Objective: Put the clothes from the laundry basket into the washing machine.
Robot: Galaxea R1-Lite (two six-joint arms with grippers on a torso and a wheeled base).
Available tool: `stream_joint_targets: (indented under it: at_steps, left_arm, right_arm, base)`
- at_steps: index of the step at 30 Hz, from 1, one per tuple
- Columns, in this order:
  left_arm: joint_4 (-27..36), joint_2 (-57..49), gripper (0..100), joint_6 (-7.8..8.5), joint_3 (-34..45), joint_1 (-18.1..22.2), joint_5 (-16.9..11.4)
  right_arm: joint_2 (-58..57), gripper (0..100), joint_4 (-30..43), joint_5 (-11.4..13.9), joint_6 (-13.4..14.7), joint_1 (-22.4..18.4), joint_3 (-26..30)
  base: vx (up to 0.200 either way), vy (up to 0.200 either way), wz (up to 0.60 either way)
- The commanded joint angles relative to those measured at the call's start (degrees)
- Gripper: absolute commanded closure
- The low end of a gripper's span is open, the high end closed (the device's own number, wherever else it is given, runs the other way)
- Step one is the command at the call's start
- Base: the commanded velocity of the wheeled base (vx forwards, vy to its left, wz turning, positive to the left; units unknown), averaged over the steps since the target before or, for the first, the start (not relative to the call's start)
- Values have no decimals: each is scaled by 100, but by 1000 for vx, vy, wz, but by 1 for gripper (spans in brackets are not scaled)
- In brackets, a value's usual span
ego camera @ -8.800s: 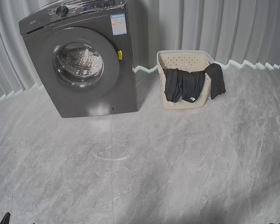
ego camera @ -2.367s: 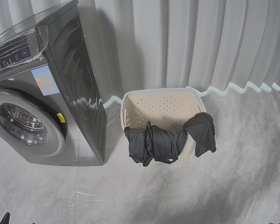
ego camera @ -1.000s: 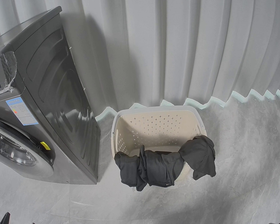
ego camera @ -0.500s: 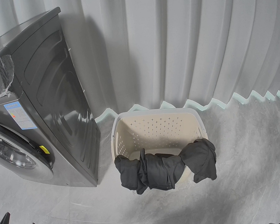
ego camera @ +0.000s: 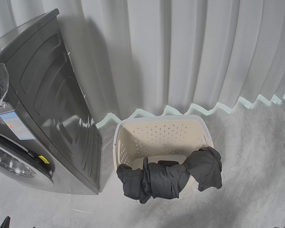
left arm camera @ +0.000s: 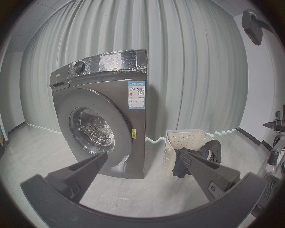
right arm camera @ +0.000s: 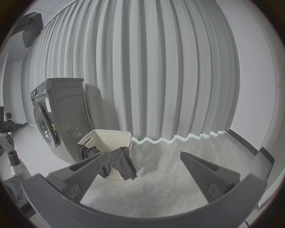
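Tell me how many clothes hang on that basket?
2: a bunched dark grey garment over the cream plastic laundry basket's front rim, another dark grey garment over its right front corner. They touch, perhaps one piece; more may hide inside.

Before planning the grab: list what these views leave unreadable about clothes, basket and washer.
Head view: the draped dark grey clothes hide the near floor of the cream perforated plastic basket; garment count unclear.
Head view: the left edge cuts off the door of the grey metal washing machine.
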Motion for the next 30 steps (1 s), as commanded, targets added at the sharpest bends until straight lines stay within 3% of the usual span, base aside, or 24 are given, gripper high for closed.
stream_joint_targets:
  at_steps: [1, 7, 19, 25, 30]
  left_arm:
    - [-1, -101, 0, -2, 84, 2, 0]
    - [-1, -101, 0, -2, 84, 2, 0]
    - [-1, -101, 0, -2, 84, 2, 0]
    - [-1, -101, 0, -2, 84, 2, 0]
    - [-1, -101, 0, 25, 84, 2, -9]
  right_arm:
    - [-31, 0, -1, 1, -1, 2, 101]
    - [-31, 0, -1, 1, -1, 2, 101]
    - [-31, 0, -1, 1, -1, 2, 101]
    - [-31, 0, -1, 1, -1, 2, 101]
    - [-31, 0, -1, 1, -1, 2, 101]
  base:
    - [200, 0, 0]
    - [200, 0, 0]
    - [0, 0, 0]
    - [0, -200, 0]
    - [0, 0, 0]
